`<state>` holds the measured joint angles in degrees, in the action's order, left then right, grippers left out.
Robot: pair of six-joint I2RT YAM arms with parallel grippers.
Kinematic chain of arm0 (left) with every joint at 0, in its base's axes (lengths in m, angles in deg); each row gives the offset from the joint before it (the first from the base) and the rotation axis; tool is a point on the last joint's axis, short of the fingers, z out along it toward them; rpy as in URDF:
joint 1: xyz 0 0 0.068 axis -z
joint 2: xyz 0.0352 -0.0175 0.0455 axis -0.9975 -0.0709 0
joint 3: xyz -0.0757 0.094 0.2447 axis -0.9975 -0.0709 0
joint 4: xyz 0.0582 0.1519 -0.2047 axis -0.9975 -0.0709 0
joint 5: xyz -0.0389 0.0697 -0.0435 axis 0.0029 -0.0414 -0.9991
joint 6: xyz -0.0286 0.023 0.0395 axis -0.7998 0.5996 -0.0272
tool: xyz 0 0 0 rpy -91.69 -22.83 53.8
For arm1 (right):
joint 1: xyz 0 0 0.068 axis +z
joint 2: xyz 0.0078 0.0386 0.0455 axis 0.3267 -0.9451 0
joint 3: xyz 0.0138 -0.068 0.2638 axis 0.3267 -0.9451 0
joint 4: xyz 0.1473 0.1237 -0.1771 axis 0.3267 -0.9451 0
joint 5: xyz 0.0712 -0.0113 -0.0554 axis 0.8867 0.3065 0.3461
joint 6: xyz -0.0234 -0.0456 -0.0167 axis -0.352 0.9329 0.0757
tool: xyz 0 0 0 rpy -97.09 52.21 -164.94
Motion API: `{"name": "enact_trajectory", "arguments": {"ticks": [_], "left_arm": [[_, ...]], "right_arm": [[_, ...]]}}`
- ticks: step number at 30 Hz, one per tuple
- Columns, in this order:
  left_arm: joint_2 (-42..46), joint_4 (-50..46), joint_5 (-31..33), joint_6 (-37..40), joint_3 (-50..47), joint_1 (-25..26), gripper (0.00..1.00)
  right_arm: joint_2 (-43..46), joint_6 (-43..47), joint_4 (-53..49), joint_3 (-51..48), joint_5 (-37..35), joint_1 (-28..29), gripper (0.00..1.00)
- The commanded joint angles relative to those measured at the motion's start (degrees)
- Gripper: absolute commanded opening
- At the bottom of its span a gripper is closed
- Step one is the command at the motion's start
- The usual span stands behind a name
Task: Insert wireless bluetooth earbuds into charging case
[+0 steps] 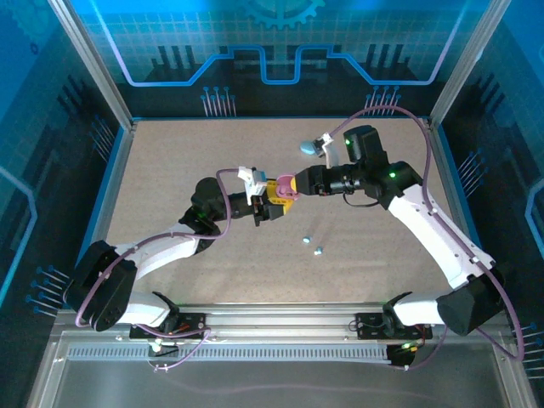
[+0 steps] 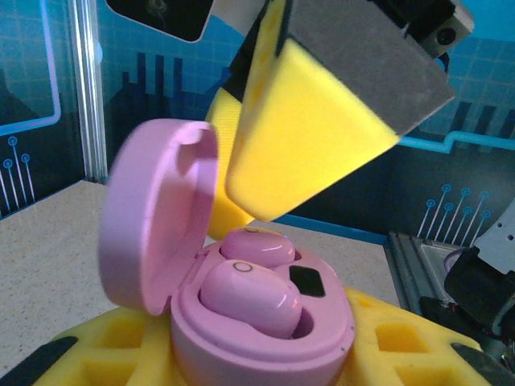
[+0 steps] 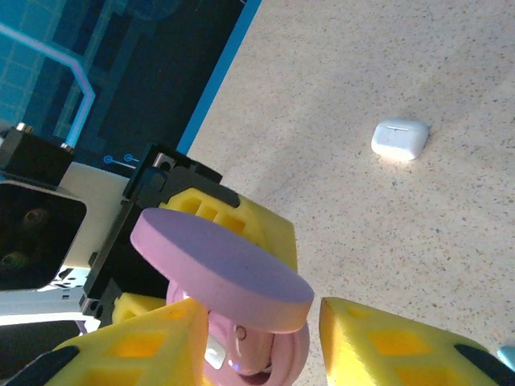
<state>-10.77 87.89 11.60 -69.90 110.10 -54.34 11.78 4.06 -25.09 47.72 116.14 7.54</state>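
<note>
An open pink charging case [image 2: 265, 338] sits between the yellow pads of my left gripper [image 2: 265, 362], which is shut on its base. Its lid [image 2: 157, 217] stands up on the left. Two pink earbuds [image 2: 249, 296] lie seated side by side in the case's wells. From above, the case [image 1: 281, 184] is held over the middle of the table. My right gripper [image 3: 265, 350] is open, and its yellow fingers [image 3: 133, 346] straddle the lid [image 3: 221, 269] from above without pinching it. Two tiny pale blue earbuds [image 1: 307, 240] lie loose on the table, in front of the grippers.
A light blue case [image 1: 306, 147] lies at the back of the table near the right arm's wrist. A white closed case [image 3: 399, 138] rests on the speckled table [image 1: 170, 187]. Metal frame posts and blue walls enclose the table.
</note>
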Motion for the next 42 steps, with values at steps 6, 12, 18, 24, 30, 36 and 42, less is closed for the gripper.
{"name": "enact_trajectory", "arguments": {"ticks": [6,12,18,24,30,36,42], "left_arm": [[1.2,2.0,-1.7,1.2,1.7,0.4,0.32],[1.6,0.9,-1.4,2.7,1.5,0.4,0.32],[2.3,-0.2,-2.2,4.5,1.4,0.4,0.32],[3.0,-0.7,-2.4,4.8,1.4,0.7,0.32],[3.2,-1.0,-2.5,4.8,1.6,0.9,0.32],[3.1,-1.2,-2.3,4.8,1.7,0.9,0.32],[3.0,-1.5,-1.5,4.4,2.2,0.9,0.31]], "right_arm": [[3.5,0.2,-0.9,1.4,-1.2,0.2,0.42],[7.1,0.0,1.0,-0.4,-3.3,-0.1,0.42],[9.4,-3.0,2.9,-1.6,-6.6,-2.3,0.44],[5.0,-6.3,2.0,1.4,-5.6,-3.3,0.47],[-0.7,-7.1,0.5,5.7,-1.3,-3.3,0.48],[-2.2,-7.0,0.6,5.6,0.4,-3.1,0.49],[-2.6,-4.3,-2.1,4.8,3.2,-2.8,0.49]]}}
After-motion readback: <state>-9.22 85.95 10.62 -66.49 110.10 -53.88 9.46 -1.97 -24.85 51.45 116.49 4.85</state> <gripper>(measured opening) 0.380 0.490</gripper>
